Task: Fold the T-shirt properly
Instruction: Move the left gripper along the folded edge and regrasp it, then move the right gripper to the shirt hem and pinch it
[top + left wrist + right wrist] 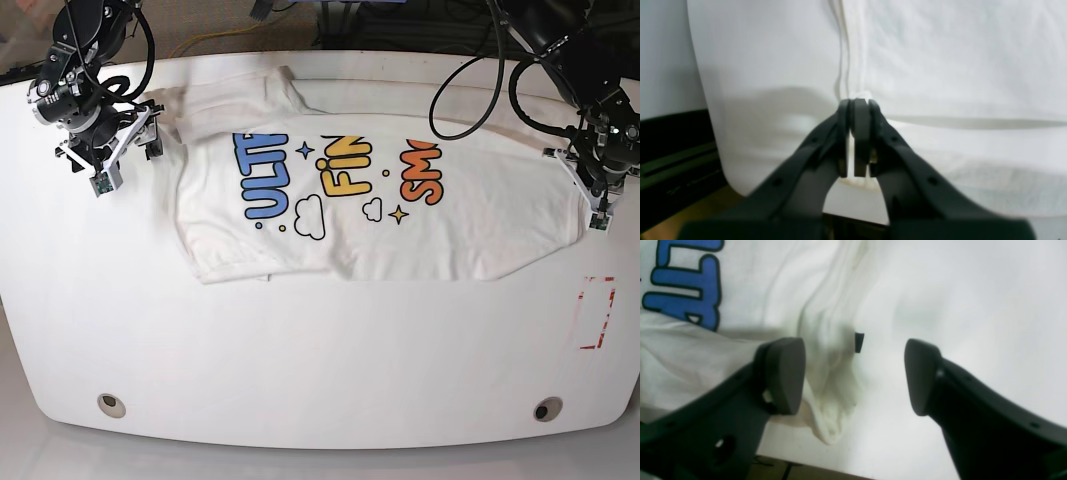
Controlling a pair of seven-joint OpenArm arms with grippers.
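- Lying print-up across the white surface (pixel 320 350): T-shirt (pixel 450 230).
- Left pincer (pixel 858 103) closed above the T-shirt's edge, gripping nothing.
- Right pincer (pixel 855 373) spread wide beside a bunched sleeve (pixel 830 373), gripping nothing.

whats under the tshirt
The T-shirt lies print-up on the white table, bare all around it. Whatever lies beneath the cloth is covered.
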